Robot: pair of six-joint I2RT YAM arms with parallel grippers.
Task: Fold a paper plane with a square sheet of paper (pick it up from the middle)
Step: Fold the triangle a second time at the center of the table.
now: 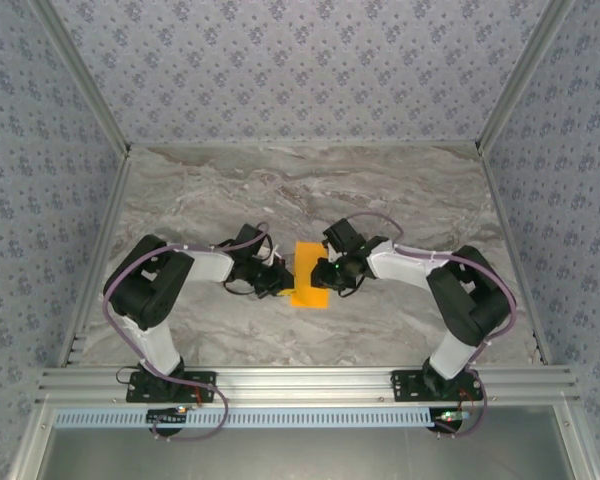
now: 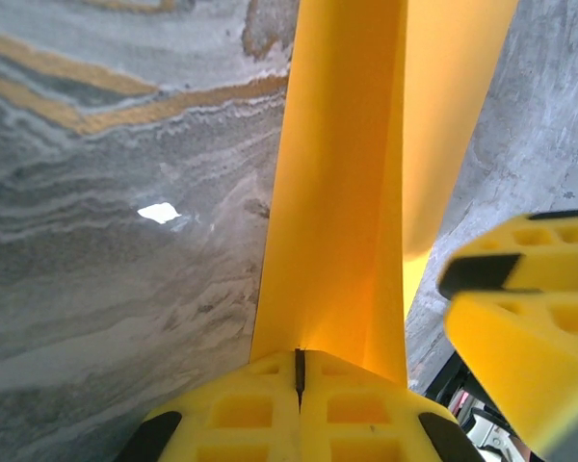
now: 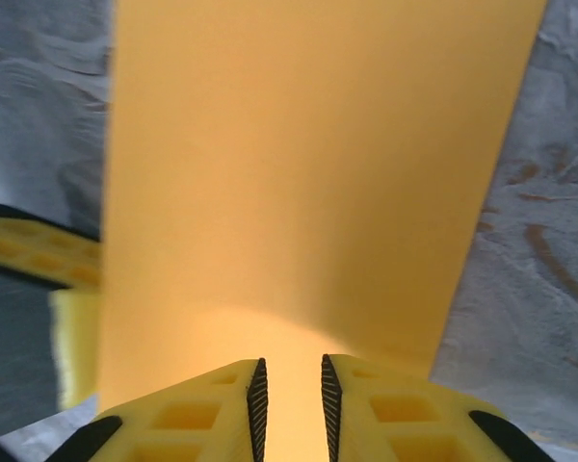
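The square sheet of paper [image 1: 310,275] is bright orange and lies mid-table between my two grippers as a tall narrow strip. In the left wrist view the sheet [image 2: 337,192] is bent along a lengthwise crease, one flap standing up, and my left gripper [image 2: 300,354] is shut on its near edge. My right gripper [image 3: 289,368] sits at the opposite edge of the sheet [image 3: 299,173], its jaws a narrow gap apart with orange paper showing between them. In the top view my left gripper [image 1: 280,278] and right gripper [image 1: 330,272] face each other. A paper plane is out of view.
The marble-patterned table [image 1: 300,190] stretches behind the paper, with patterned walls on three sides. The right gripper's yellow finger [image 2: 520,318] crowds the left wrist view. A left finger [image 3: 29,250] shows beside the sheet in the right wrist view.
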